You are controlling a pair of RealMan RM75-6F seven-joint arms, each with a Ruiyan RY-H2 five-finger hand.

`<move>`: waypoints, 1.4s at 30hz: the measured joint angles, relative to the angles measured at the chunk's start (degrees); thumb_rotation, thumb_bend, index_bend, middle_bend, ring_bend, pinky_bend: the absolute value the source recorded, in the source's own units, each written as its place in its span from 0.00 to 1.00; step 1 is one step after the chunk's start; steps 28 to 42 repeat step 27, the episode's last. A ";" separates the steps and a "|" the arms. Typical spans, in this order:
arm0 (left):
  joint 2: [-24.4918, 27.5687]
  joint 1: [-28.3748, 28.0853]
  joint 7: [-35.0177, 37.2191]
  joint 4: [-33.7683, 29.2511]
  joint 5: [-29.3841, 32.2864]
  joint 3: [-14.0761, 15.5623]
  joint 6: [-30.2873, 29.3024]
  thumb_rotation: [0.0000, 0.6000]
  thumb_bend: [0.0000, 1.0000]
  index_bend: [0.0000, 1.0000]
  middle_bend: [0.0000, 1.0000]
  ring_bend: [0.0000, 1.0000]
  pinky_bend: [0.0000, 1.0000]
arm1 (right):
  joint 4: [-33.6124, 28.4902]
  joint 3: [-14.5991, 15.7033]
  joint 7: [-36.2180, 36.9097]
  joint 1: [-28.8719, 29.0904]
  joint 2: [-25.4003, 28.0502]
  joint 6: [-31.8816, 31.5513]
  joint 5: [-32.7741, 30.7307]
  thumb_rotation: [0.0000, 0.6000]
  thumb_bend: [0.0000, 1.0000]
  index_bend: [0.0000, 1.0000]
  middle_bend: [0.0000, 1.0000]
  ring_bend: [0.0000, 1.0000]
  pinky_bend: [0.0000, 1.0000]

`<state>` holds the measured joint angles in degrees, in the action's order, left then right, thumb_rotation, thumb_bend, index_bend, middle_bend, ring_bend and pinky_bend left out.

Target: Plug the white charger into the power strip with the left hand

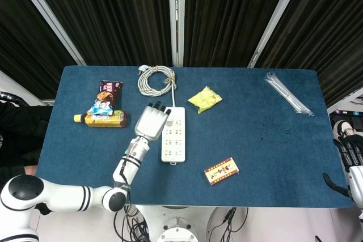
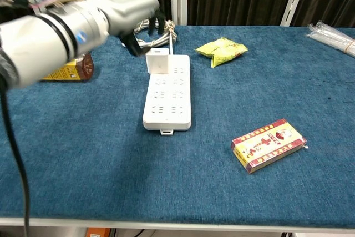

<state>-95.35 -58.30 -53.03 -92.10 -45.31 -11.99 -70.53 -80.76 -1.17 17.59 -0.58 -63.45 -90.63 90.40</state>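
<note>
Taking the power strip (image 2: 167, 92) as our landmark and reading from the left, we first see a brown bottle (image 1: 102, 119) lying on its side well to the strip's left, with a dark snack packet (image 1: 108, 90) just behind it. Next comes our left hand (image 1: 150, 121), which hovers just beside the strip's far left corner; in the chest view it is motion-blurred (image 2: 125, 5) and raised off the table. Its fingers hang curled downward, apart from the charger and holding nothing that we can see, so we read it as released. The white charger (image 2: 157, 61) stands upright on the far left end of the strip, seated on its top face. Behind the strip lies a coiled white cable (image 1: 157, 79). To the right of the strip's far end we see a yellow packet (image 2: 222, 50), and nearer to us, right of the strip's near end, a red and yellow box (image 2: 268, 144). Far off to the right, at the table's back corner, lies a clear plastic wrapper (image 1: 288, 101). Our right hand (image 1: 354, 168) sits right at the blue table's (image 1: 266, 140) right edge, with its fingers spread and empty.
</note>
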 measured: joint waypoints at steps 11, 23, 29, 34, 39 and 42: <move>13.74 15.22 20.56 -6.22 -14.55 4.19 -10.79 1.00 0.21 0.19 0.24 0.14 0.17 | 0.93 0.17 0.86 -0.11 0.31 -1.01 1.18 1.00 0.21 0.00 0.04 0.00 0.00; 24.70 36.56 40.83 -1.53 -28.33 15.50 -23.80 1.00 0.17 0.13 0.10 0.00 0.00 | 1.08 -0.16 -0.28 1.11 1.07 -0.33 1.91 1.00 0.21 0.00 0.00 0.00 0.00; 25.63 42.35 44.50 0.68 -31.10 18.02 -27.34 1.00 0.17 0.13 0.10 0.00 0.00 | 0.42 -0.07 -1.26 1.30 0.68 -0.42 2.40 1.00 0.21 0.00 0.00 0.00 0.00; 25.63 42.35 44.50 0.68 -31.10 18.02 -27.34 1.00 0.17 0.13 0.10 0.00 0.00 | 0.42 -0.07 -1.26 1.30 0.68 -0.42 2.40 1.00 0.21 0.00 0.00 0.00 0.00; 25.63 42.35 44.50 0.68 -31.10 18.02 -27.34 1.00 0.17 0.13 0.10 0.00 0.00 | 0.42 -0.07 -1.26 1.30 0.68 -0.42 2.40 1.00 0.21 0.00 0.00 0.00 0.00; 25.63 42.35 44.50 0.68 -31.10 18.02 -27.34 1.00 0.17 0.13 0.10 0.00 0.00 | 0.42 -0.07 -1.26 1.30 0.68 -0.42 2.40 1.00 0.21 0.00 0.00 0.00 0.00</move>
